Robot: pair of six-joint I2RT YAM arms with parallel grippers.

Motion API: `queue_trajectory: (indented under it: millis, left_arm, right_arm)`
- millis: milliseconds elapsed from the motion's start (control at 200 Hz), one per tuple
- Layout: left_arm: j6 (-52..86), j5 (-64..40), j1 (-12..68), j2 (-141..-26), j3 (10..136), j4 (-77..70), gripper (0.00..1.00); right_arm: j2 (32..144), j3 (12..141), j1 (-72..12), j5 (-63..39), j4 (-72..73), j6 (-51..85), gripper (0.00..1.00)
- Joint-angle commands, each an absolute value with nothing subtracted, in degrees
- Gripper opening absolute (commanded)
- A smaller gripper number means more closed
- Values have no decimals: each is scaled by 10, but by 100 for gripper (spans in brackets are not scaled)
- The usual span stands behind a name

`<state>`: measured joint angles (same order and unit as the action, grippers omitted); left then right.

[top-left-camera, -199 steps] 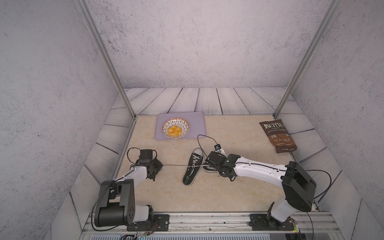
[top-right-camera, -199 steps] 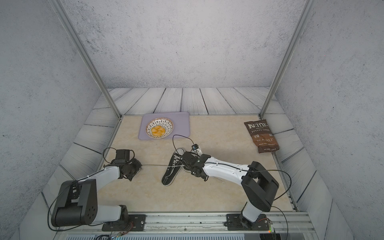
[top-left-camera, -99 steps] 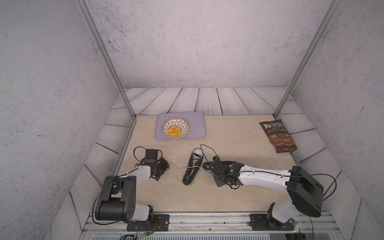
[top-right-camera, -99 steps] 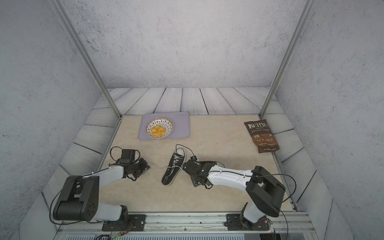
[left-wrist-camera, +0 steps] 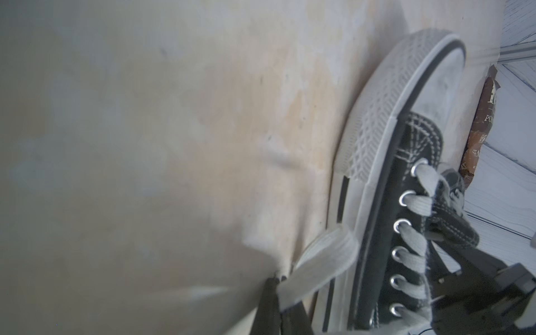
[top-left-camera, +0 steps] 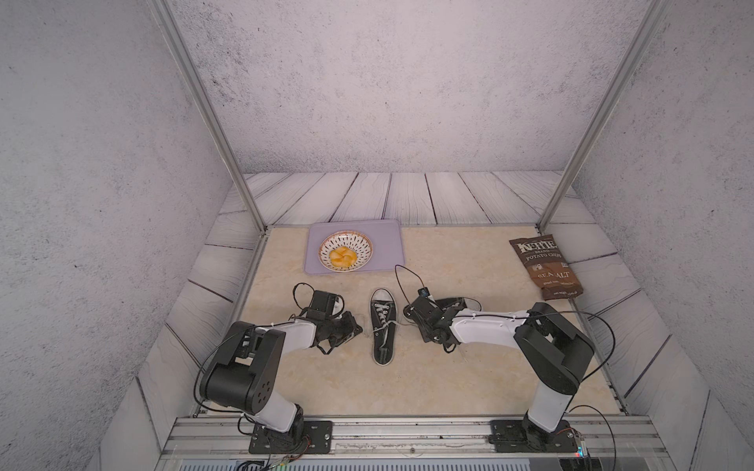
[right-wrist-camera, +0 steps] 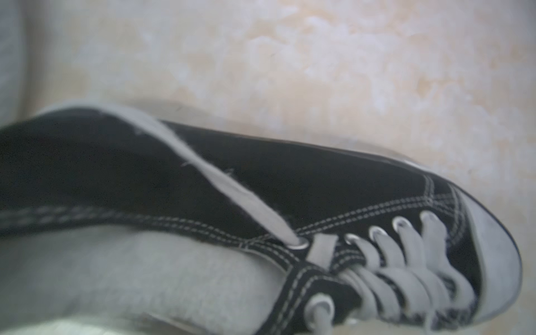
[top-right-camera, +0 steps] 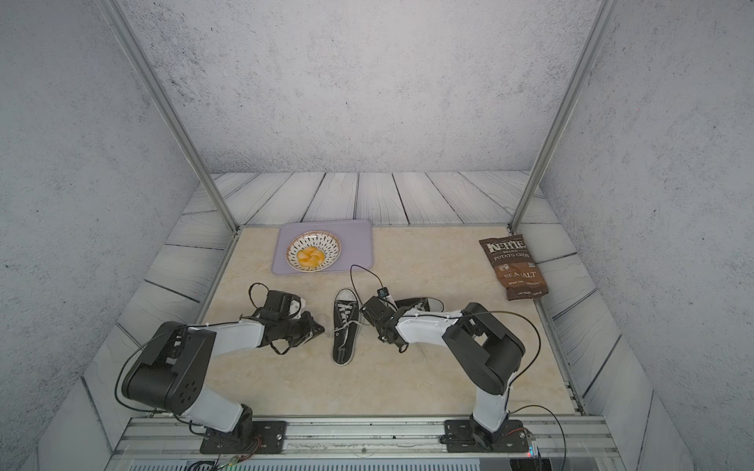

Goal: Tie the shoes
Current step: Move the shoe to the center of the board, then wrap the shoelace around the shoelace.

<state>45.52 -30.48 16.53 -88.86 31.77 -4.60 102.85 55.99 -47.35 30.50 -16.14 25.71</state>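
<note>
I've eased my left arm inward and lowered the right, so the white lace [left-wrist-camera: 319, 261] that ran taut a second ago sags. Left gripper [top-left-camera: 358, 328] pinches it; right gripper [top-left-camera: 408, 318] is clamped shut (on its other end, I think). The black sneaker [top-left-camera: 382, 326] sits between them, no bow yet.

Lavender tray [top-left-camera: 387, 244] at the far edge of the beige table [top-left-camera: 449, 375], bearing a white patterned bowl [top-left-camera: 326, 244] with yellow chips [top-left-camera: 342, 257] inside. Brown chip bag [top-left-camera: 544, 265] flat at the far right corner, well apart from the tray. Grey planks [top-left-camera: 408, 197] behind, two metal posts [top-left-camera: 207, 118] rising at the far corners between rough grey walls [top-left-camera: 387, 81]
</note>
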Motion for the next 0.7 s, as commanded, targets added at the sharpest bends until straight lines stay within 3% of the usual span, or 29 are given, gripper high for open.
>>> queue_trajectory:
  millis: [0,335,425,455,500,520,545,696]
  left_arm:
    - [459,-261,170,-890,308,34,0]
    - [464,-100,174,-710,276,284,3]
    - [467,-110,183,-669,279,321,22]
    - [470,-114,189,-660,282,334,33]
    - [470,-114,201,-651,293,360,59]
    - [470,-112,207,-648,299,374,81]
    - [468,-107,216,-646,309,391,99]
    - [452,-24,294,-614,368,450,98]
  right_arm:
    - [1044,578,-450,346,-134,212,0]
    - [912,528,-455,134,-202,215,0]
    - [883,500,-459,82,-198,243,0]
    - [876,491,-460,73,-194,252,0]
    - [866,478,-461,62,-189,262,0]
    - [863,473,-462,61,-186,267,0]
    - [859,467,-462,59,-182,270,0]
    - [834,453,-463,48,-167,266,0]
